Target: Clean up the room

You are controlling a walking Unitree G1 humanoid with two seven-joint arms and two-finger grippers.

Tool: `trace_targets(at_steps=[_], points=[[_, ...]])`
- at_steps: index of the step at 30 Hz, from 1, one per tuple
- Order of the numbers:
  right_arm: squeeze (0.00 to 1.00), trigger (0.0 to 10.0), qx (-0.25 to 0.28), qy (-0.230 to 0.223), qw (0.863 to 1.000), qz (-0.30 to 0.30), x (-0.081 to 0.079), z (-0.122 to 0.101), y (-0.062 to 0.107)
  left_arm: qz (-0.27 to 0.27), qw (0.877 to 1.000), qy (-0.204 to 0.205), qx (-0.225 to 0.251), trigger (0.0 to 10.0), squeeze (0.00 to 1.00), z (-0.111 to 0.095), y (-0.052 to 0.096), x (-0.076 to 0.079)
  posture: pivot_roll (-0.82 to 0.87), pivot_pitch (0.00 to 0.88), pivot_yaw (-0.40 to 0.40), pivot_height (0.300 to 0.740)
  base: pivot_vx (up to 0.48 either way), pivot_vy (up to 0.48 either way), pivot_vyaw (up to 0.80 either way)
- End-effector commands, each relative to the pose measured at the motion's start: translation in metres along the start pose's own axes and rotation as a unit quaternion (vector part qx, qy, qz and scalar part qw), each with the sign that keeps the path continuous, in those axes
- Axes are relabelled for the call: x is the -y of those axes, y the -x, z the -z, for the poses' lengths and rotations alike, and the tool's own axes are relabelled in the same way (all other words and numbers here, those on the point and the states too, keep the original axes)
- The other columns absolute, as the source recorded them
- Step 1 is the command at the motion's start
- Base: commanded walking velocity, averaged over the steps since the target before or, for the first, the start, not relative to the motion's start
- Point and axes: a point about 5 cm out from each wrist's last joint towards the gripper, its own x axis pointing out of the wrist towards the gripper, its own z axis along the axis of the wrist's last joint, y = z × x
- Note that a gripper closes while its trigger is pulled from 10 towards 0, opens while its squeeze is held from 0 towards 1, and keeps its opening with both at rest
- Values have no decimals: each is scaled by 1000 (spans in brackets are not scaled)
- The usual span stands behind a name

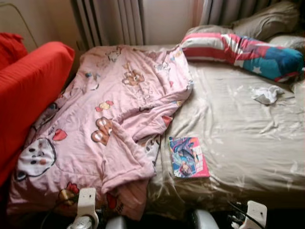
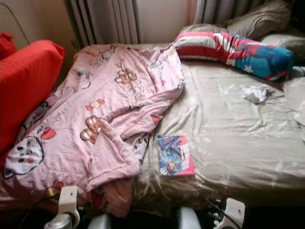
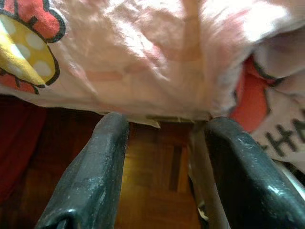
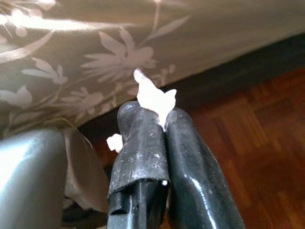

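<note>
A crumpled white tissue [image 1: 267, 94] lies on the bed's beige sheet near the striped pillow; a small white scrap [image 4: 153, 97] sits pinched between the right tool's tips.

**Little Lettering to Read**

The pink blanket [image 3: 143, 52] carries black printed capitals beside a red patch where it hangs over the bed's edge; in the left wrist view only "HA" can be made out, with the rest cut off or folded away. The magazine [image 1: 188, 157] lying on the beige sheet [image 1: 248, 138] has a colourful illustrated cover, but its lettering is too small and blurred to read.
</note>
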Motion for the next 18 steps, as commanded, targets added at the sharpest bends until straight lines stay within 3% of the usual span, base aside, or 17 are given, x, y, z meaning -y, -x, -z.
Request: trace_targets(at_steps=[1, 7, 12, 18], points=[[0, 10000, -5, 4, 1000, -3, 2, 1, 0, -5, 1000, -4, -7, 10000, 0, 2, 0, -1, -71, 0, 30, 689, 0, 0, 0], [0, 10000, -24, -9, 1000, -2, 5, 10, 3, -11, 1000, -2, -15, 10000, 0, 4, 1, -5, -99, 0, 12, 721, 0, 0, 0], [0, 10000, -61, 11, 998, -23, 2, 23, 6, -12, 1000, 1, -23, 10000, 0, 8, 2, -9, -92, 0, -27, 721, 0, 0, 0], [0, 10000, -61, 4, 998, -32, -5, 28, 7, -10, 1000, 2, -20, 10000, 0, 7, 2, -12, -81, 0, 3, 721, 0, 0, 0]])
